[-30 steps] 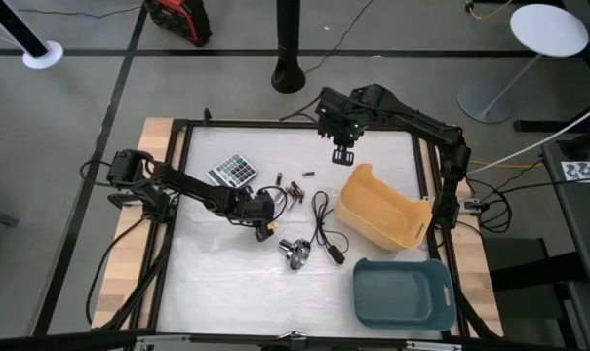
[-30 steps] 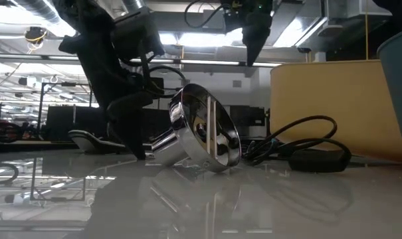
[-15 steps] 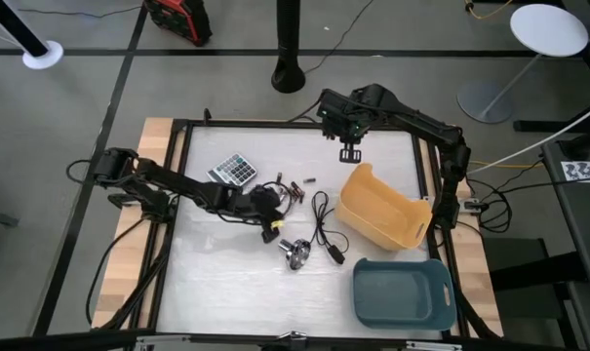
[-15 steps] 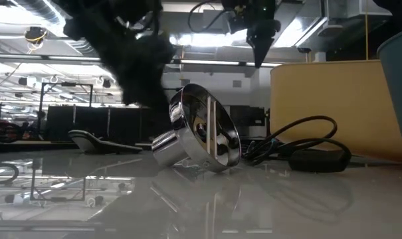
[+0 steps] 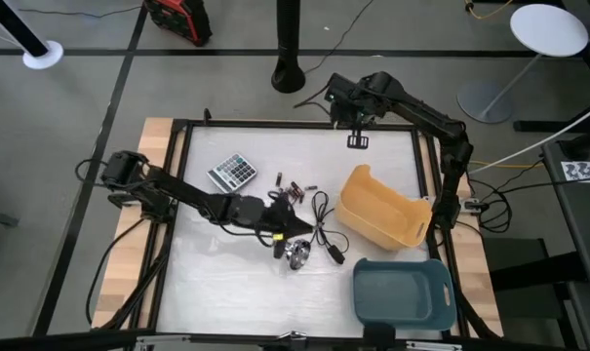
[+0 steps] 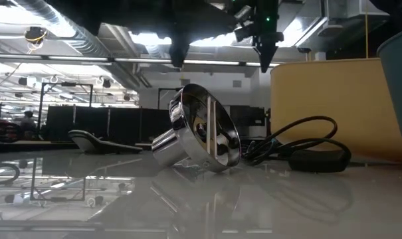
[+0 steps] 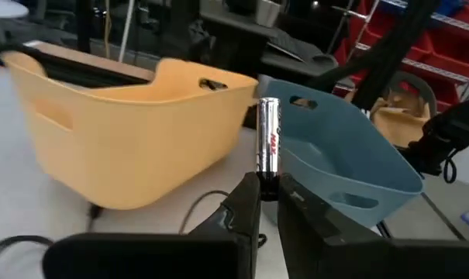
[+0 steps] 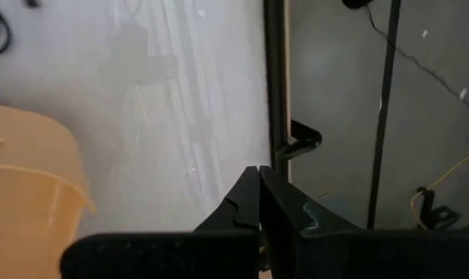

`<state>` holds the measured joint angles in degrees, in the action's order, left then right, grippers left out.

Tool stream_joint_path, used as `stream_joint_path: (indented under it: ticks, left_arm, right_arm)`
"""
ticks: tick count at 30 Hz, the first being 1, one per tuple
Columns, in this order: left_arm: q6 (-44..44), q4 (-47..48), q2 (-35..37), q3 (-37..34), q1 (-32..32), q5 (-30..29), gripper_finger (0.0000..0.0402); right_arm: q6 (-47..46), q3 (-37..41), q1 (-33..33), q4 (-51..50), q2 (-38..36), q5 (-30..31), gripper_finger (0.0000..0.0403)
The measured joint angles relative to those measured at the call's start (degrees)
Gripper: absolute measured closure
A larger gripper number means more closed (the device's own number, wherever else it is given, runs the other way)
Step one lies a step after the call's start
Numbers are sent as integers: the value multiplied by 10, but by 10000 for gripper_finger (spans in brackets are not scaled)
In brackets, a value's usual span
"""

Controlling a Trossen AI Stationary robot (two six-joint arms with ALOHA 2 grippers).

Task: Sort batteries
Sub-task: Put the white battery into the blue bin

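My left gripper (image 5: 302, 230) hangs over the table's middle, just above a shiny metal knob (image 5: 296, 253), and is shut on a silvery battery (image 7: 267, 146). Several small dark batteries (image 5: 293, 190) lie loose on the white table beyond it, next to a calculator (image 5: 232, 171). In the left wrist view the yellow bin (image 7: 133, 132) and the blue bin (image 7: 350, 163) stand ahead of the held battery. My right gripper (image 5: 358, 141) is shut on nothing, high over the table's far edge. My left gripper pinches one end of the silvery battery (image 7: 267, 180) between its two fingertips (image 7: 248, 198). The fingers lie nearly level and point toward the table's right side. The battery sticks out past the fingertips, lifted clear of the table.
A black coiled cable (image 5: 324, 229) lies between the knob and the yellow bin (image 5: 382, 207). The blue bin (image 5: 404, 292) sits at the near right corner. A black frame (image 8: 274, 93) rims the table. In the low view the knob (image 6: 197, 133) stands tilted before the cable (image 6: 300, 146).
My left gripper has risen from the loose batteries with one battery, gone toward the near right over the knob, and tipped from pointing down to nearly level. My right gripper has drifted toward the table's far right, staying shut.
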<state>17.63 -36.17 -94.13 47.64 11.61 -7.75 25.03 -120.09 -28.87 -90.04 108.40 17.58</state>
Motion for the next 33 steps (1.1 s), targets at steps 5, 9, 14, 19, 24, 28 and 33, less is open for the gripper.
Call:
stream_joint_path:
  ticks: [5, 9, 14, 19, 24, 28, 33]
  left_arm:
    - [0, -4, -90, 85, 15, -3, 373]
    - [-25, -1, -173, 193, 24, 8, 373]
    - [-60, 36, -269, 337, 39, 18, 373]
    - [-58, 95, -350, 451, 58, 18, 373]
    - [-51, 134, -402, 519, 76, 18, 373]
    - [-35, 168, -408, 529, 87, 18, 373]
    - [-38, 175, -408, 530, 94, 16, 373]
  right_arm:
    - [-5, 0, -30, 1, 0, -1, 397]
    - [-11, 0, -44, 8, 0, -1, 397]
    - [-25, 0, -47, 23, 0, -2, 397]
    - [-26, 0, -45, 35, 0, -20, 397]
    - [-37, 0, -45, 35, 0, -41, 397]
    - [-53, 0, -45, 34, 0, -41, 397]
    - [-55, 0, -45, 34, 0, -42, 397]
